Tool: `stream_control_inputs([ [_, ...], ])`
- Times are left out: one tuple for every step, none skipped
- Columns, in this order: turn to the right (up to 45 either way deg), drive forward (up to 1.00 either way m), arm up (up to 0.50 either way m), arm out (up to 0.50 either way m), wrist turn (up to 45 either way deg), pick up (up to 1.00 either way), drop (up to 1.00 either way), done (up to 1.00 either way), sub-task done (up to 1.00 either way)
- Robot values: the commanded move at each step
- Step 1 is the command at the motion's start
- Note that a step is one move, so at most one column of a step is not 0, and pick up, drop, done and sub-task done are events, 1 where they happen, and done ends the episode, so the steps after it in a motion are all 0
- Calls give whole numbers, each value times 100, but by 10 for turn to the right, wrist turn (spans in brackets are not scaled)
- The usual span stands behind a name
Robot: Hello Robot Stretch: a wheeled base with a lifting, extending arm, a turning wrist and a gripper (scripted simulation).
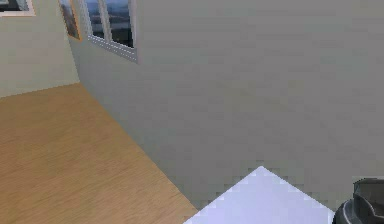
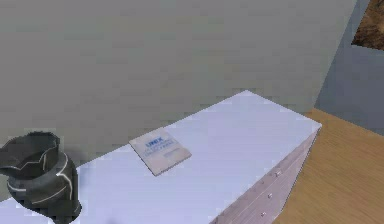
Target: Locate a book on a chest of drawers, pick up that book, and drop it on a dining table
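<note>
There's the book [image 2: 162,152], lying flat and cover-up on the white top of the chest of drawers [image 2: 250,125]. It's a slim, pale thing with a small blue mark near its upper edge. It sits toward the wall side of the top, turned a little askew to the edges.

By the look of it, this one is light and fairly stiff, with a smooth cover on a smooth top, so I'd expect it to skate away if nudged sideways. It lies so flat that there's hardly any side to catch. My call is to take it across one of the long edges, near the middle, and get the whole thickness. Catch a single cover and the pages would fan and sag. It isn't fragile, though, so a drop onto a dining table should do it no harm.

The state of the fingers I cannot tell.

Moving outward, the top is bare just around the book. Well apart from it, at the arm side view's left, stands a dark vase [image 2: 40,175] with a ragged rim and pale streaks. It turns up again at the forward view's lower right [image 1: 362,202], beside the chest's white corner [image 1: 262,198]. It's top-heavy and worth steering clear of on any reach.

The drawer fronts [image 2: 285,180] with small knobs face the arm side view's right. A plain grey wall [image 2: 150,50] runs behind the chest. Ahead there's wooden floor [image 1: 70,150], with a window [image 1: 112,28] and a framed picture [image 1: 70,18] further along the wall.
</note>
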Motion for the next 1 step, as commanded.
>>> stream_control_inputs([
  [0, 0, 50, 0, 0, 0, 0, 0, 0],
])
